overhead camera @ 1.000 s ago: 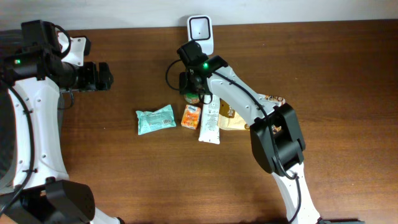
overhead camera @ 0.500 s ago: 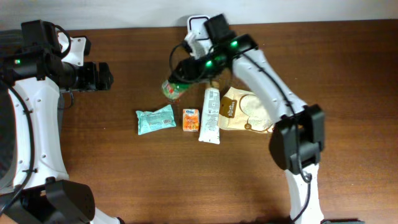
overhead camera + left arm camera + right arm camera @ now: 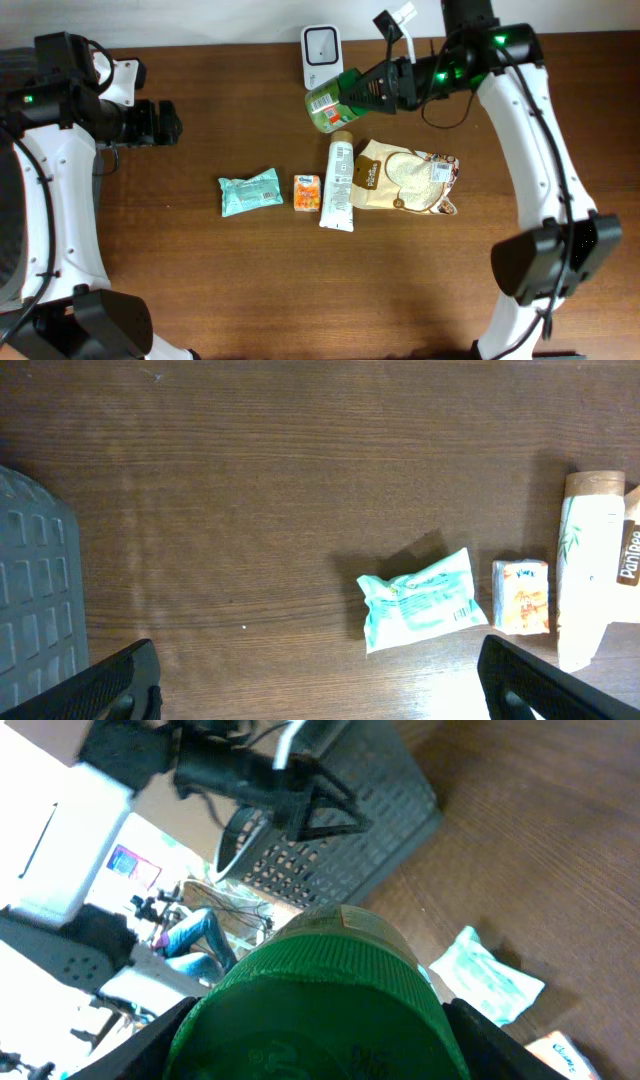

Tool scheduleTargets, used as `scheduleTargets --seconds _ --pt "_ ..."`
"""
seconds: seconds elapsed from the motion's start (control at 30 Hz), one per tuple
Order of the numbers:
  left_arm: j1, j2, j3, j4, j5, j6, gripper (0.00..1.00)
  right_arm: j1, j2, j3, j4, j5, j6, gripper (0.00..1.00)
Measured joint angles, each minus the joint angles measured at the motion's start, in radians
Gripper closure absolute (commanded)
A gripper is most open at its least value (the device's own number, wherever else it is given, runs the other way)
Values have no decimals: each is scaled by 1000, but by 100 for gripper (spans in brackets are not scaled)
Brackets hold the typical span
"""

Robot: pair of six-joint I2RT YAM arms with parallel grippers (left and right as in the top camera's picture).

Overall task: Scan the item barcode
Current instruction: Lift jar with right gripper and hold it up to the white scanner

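Observation:
The item is a jar (image 3: pixel 328 103) with a green lid and a green-and-white label. It hangs on its side in the air, just below the white barcode scanner (image 3: pixel 321 50) at the table's back edge. My right gripper (image 3: pixel 360 92) is shut on its lid end. In the right wrist view the ribbed green lid (image 3: pixel 320 990) fills the space between the two fingers of the right gripper (image 3: pixel 318 1045). My left gripper (image 3: pixel 165 122) hovers far off at the left, open and holding nothing; its dark fingertips (image 3: pixel 110 685) frame bare wood.
A teal packet (image 3: pixel 250 191), a small orange box (image 3: pixel 308 192), a white tube (image 3: pixel 339 185) and a beige bag (image 3: pixel 405 176) lie in a row mid-table. A grey crate (image 3: pixel 35 590) sits past the left edge.
The right arm has lifted the jar from beside the row of items and swung it up and right, close under the scanner. The left arm has not moved.

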Motion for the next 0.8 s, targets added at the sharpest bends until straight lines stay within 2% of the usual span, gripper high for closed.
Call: scheduleTargets --seconds 0.13,0.2,0.3,0.43,0.5,0.57,0.63,0.77,0.8 --pt "0 0 0 0 0 0 1 0 -31 0 -23 -11 -64 39" --pt "0 0 0 0 0 0 1 9 -31 1 5 54 -70 39" --pt "0 0 0 0 0 0 1 114 -31 2 167 460 31 39" --pt "0 0 0 0 0 0 1 277 -22 2 336 979 87 43" --pt "0 0 0 0 0 0 1 310 -2 2 393 1133 77 43" --pt "0 0 0 0 0 0 1 319 40 2 492 1277 16 44" --pt "0 0 0 0 0 0 1 319 111 2 612 1378 -107 44" --pt "0 0 0 0 0 0 1 317 237 2 866 1433 -360 45" --pt "0 0 0 -1 0 0 1 317 294 2 956 1445 -488 45"
